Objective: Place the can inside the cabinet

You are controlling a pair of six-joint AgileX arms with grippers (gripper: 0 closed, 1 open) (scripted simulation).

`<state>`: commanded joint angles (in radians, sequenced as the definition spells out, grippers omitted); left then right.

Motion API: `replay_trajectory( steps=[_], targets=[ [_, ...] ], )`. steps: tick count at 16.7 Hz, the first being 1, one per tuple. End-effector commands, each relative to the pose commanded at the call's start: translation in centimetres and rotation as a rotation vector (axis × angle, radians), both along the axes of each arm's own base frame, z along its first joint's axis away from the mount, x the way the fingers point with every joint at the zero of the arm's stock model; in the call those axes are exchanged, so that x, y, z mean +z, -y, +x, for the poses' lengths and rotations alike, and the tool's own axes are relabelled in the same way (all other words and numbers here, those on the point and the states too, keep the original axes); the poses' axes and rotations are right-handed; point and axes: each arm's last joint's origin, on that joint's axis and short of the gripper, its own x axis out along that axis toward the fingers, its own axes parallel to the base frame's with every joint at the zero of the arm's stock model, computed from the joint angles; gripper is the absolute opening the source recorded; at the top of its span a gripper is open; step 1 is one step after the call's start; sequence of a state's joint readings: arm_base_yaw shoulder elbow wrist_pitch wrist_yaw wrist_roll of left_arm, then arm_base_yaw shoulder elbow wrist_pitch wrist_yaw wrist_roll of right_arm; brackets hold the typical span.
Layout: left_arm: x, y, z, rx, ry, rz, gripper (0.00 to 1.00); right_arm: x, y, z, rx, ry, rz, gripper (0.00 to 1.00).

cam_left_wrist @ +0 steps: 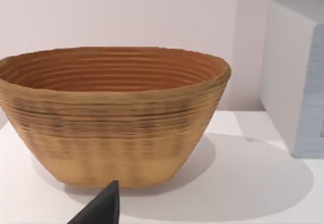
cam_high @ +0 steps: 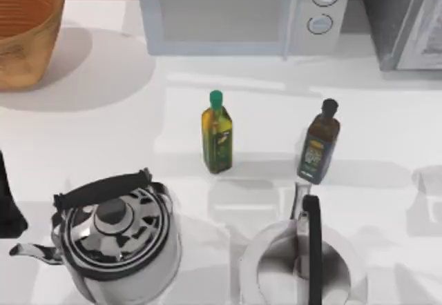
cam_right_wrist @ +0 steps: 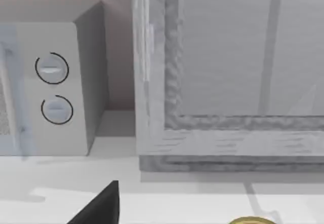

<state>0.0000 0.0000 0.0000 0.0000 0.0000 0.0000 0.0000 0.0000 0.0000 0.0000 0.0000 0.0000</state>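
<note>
right gripper [cam_right_wrist: 98,203] is pointed at the grey panelled cabinet [cam_right_wrist: 228,72] in the top view's upper right, left gripper [cam_left_wrist: 101,209] at the woven tan basket [cam_left_wrist: 111,127], upper left. neither's spread can be told. a gold round rim [cam_right_wrist: 251,220] is seen near the cabinet; whether it is the can cannot be told.

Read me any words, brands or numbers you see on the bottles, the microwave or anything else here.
No text can be read.
Green-capped olive oil bottle: its label is too blurred to read.
Black-capped dark glass bottle: its yellow and blue label print is too small to read.
White microwave: its two round dials carry no legible markings.
</note>
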Motion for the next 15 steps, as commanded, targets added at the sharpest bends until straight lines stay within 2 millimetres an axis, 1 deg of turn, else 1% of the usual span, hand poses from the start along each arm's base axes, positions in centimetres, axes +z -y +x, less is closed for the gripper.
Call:
replay_trajectory(
  steps=[4, 7, 11, 15],
  targets=[
    [0.0, 0.0, 0.0, 0.000, 0.000, 0.000, 1.00, 0.0, 0.0, 0.2, 0.000, -0.004, -0.001, 1.00],
    [0.0, 0.0, 0.0, 0.000, 0.000, 0.000, 1.00, 0.0, 0.1, 0.9, -0.002, -0.021, -0.005, 1.00],
    [0.0, 0.0, 0.0, 0.000, 0.000, 0.000, 1.00, -0.2, 0.4, 2.5, -0.004, -0.059, -0.011, 1.00],
    [0.0, 0.0, 0.0, 0.000, 0.000, 0.000, 1.00, -1.3, 0.8, 4.6, -0.007, -0.109, -0.016, 1.00]
  ],
)
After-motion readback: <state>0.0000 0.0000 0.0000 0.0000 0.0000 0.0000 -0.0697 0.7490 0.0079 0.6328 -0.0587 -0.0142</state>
